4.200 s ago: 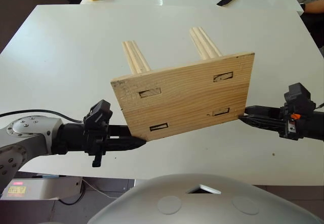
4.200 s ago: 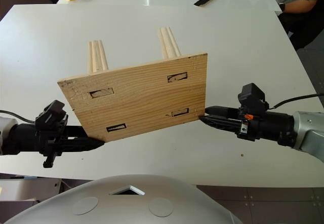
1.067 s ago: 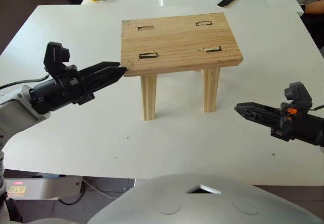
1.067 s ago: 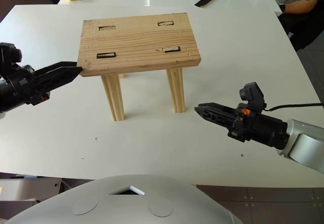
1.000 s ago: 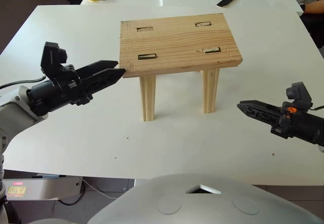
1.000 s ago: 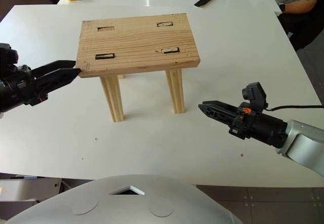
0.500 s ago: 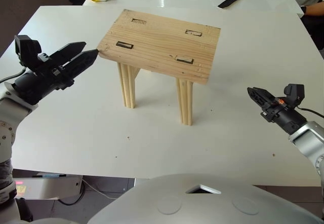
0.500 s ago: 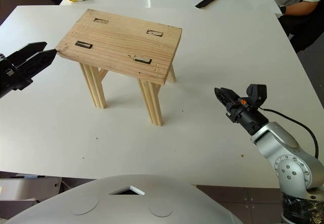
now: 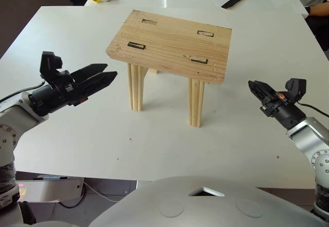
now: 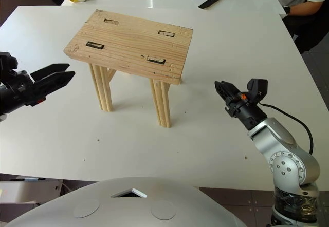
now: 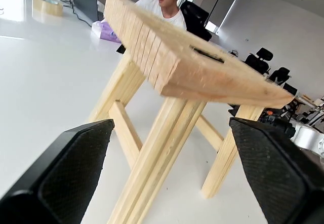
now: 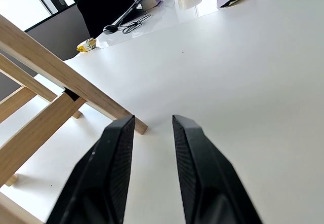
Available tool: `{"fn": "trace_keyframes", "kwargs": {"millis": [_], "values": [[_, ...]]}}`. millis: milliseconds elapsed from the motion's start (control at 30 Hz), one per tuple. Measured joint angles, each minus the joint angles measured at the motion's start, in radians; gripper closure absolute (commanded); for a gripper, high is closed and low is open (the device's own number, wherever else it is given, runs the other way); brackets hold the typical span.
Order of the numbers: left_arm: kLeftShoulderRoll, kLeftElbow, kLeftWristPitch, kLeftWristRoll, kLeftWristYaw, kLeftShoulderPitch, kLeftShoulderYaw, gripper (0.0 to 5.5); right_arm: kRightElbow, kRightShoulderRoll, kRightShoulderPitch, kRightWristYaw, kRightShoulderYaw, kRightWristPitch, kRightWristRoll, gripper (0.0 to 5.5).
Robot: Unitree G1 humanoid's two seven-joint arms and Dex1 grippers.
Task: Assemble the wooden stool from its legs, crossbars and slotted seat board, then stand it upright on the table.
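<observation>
We see our left gripper [image 9: 111,70] spread wide and empty. Its tips point at the wooden stool [image 9: 172,38], which stands upright on the white table [image 9: 61,32] just ahead of them, not touching. Our right gripper [image 9: 251,86] holds nothing either, its fingers only a narrow gap apart. It hovers above the tabletop, the stool's nearest leg [image 9: 196,102] well beyond its tips.
</observation>
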Motion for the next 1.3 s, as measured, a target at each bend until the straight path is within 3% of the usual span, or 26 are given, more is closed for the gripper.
{"fn": "trace_keyframes", "kwargs": {"millis": [267,600,800,1067,1300], "values": [[-0.007,0.024,-0.050,0.234,-0.023,0.019,-0.051,1.27,0.040,0.079,-0.018,-0.059,0.010,-0.035,-0.124,4.14],[-0.076,0.003,-0.072,0.281,-0.071,0.045,-0.050,1.27,0.162,0.229,-0.075,-0.180,0.006,-0.166,-0.345,4.14],[-0.232,0.172,-0.454,0.677,0.070,0.073,-0.089,1.27,0.284,0.260,-0.100,-0.179,0.071,-0.385,-0.598,4.14],[-0.559,0.422,-0.873,1.041,0.346,0.023,-0.222,1.27,0.551,0.303,-0.210,-0.139,0.167,-0.664,-0.815,4.14],[-0.633,0.673,-1.091,1.223,0.485,-0.110,-0.283,1.27,0.807,0.337,-0.318,-0.112,0.203,-0.836,-0.896,4.14]]}}
